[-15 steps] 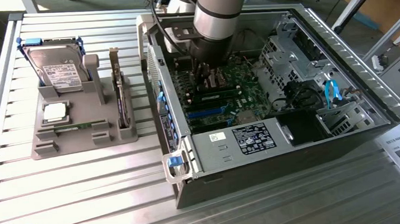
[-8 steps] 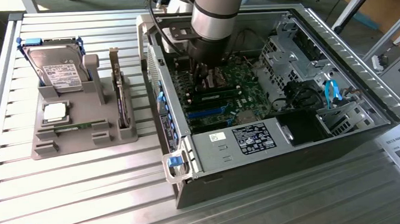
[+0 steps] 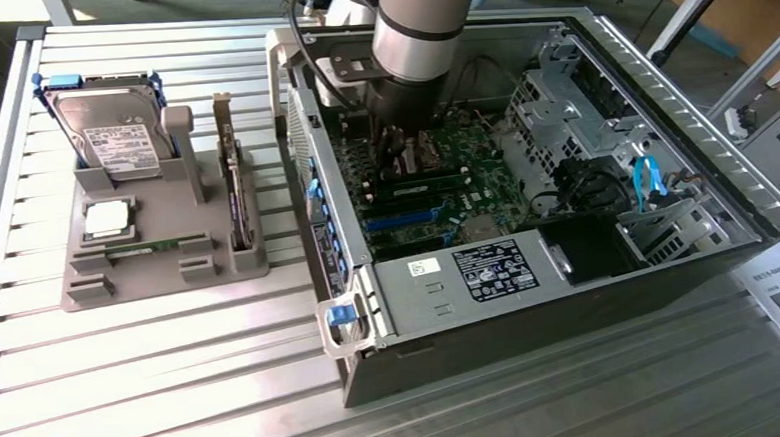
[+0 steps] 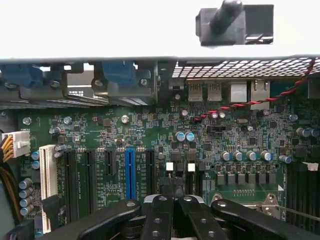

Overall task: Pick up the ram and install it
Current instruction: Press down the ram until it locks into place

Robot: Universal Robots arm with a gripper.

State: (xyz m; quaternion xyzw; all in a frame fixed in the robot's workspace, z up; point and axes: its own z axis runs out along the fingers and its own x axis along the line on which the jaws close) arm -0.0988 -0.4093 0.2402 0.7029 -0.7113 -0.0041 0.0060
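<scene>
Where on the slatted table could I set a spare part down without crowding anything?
The table lies bare in front of the grey parts holder, beside the computer case. It is crowded where the holder carries the hard drive, and inside the case, where the gripper hangs over the motherboard.

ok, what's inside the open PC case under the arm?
Inside the PC case: green motherboard with expansion slots including a blue one, capacitors, a power supply, drive cage and blue cable. The arm and shut gripper cover the board directly beneath.

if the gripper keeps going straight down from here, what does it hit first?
Likely the motherboard: the shut gripper points down into the open case, over the slots. Depth is unclear.
</scene>
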